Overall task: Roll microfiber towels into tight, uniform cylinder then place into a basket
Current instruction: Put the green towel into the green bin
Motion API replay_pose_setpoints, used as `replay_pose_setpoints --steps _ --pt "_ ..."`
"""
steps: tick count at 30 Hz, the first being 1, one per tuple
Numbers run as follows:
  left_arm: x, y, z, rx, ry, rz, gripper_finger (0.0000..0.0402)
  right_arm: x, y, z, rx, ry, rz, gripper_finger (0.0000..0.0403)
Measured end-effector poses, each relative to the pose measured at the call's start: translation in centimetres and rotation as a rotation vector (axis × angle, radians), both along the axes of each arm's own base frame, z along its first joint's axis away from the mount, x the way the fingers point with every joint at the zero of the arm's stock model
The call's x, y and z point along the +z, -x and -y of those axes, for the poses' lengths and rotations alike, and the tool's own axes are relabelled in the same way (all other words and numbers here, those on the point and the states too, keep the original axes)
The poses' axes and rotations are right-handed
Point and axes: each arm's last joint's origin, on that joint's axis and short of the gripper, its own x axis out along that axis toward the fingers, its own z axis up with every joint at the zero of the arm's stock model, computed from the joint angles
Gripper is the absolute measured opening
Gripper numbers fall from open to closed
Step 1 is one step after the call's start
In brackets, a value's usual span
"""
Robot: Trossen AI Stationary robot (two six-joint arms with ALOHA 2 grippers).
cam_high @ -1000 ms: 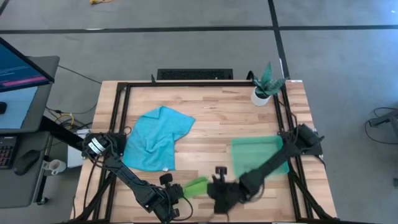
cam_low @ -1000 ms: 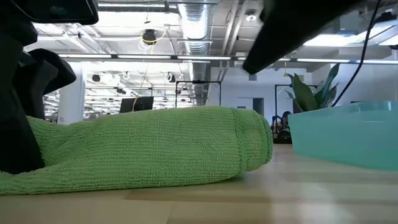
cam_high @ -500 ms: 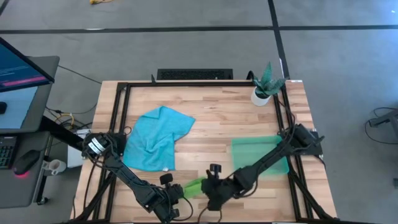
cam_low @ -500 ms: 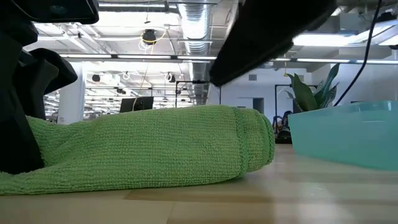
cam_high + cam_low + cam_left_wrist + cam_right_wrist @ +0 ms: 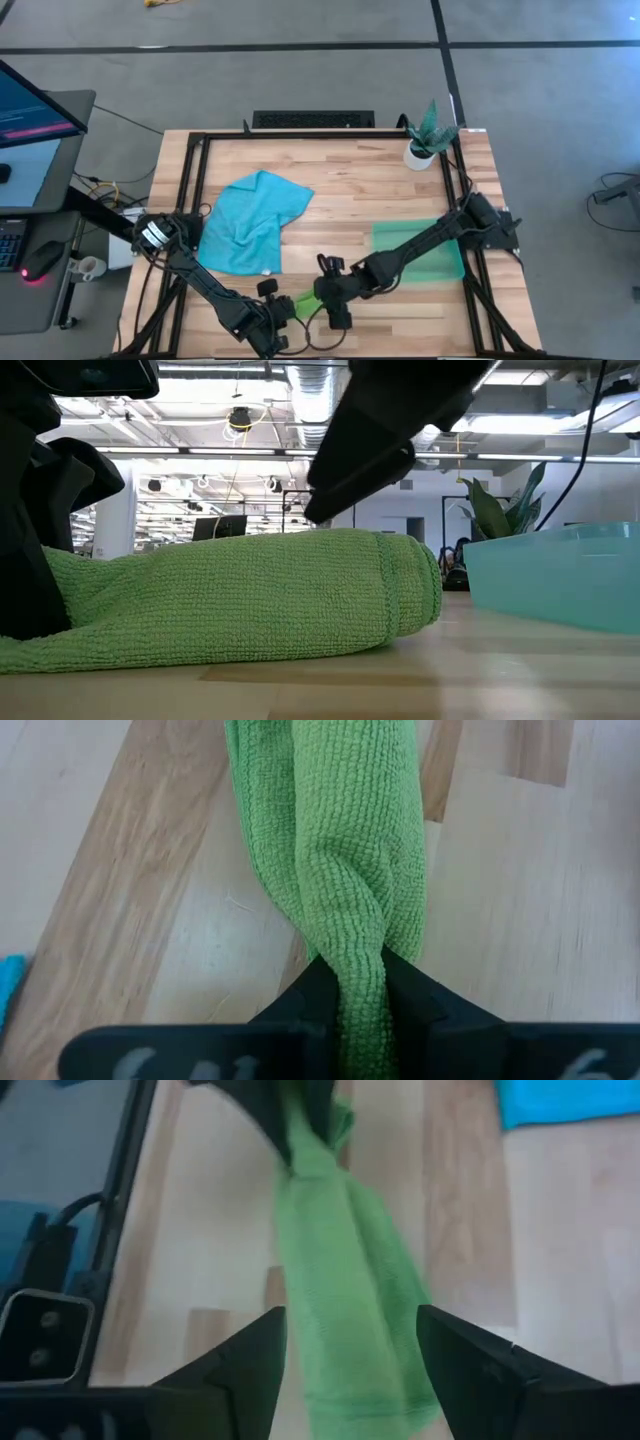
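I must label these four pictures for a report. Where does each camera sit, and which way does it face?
High: overhead, looking down; both arms, wooden table.
Low: table height, looking level; rolled lime green microfiber towel, right arm above.
Left wrist: left gripper shut on the roll's end.
Right wrist: right gripper, fingers open astride the roll.
All four views share that roll.
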Motion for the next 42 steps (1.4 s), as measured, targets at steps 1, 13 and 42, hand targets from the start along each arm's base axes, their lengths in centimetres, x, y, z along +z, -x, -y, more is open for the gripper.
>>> replay_pose_setpoints --steps 1,13,42 --pt "0.0 0.0 0.0 0.000 0.000 0.000 0.0032 0.0 -0.1 0.1 -0.004 -0.002 0.003 0.0249" --pt "0.0 0.0 0.0 0.000 -0.002 0.000 0.0033 -4.8 -0.7 0.1 -0.006 0.025 -0.122 0.0249" --pt "2.8 -2.3 0.8 -0.020 -0.005 0.050 0.0033 -4.5 0.8 -1.4 0.142 -0.114 -0.253 0.0026"
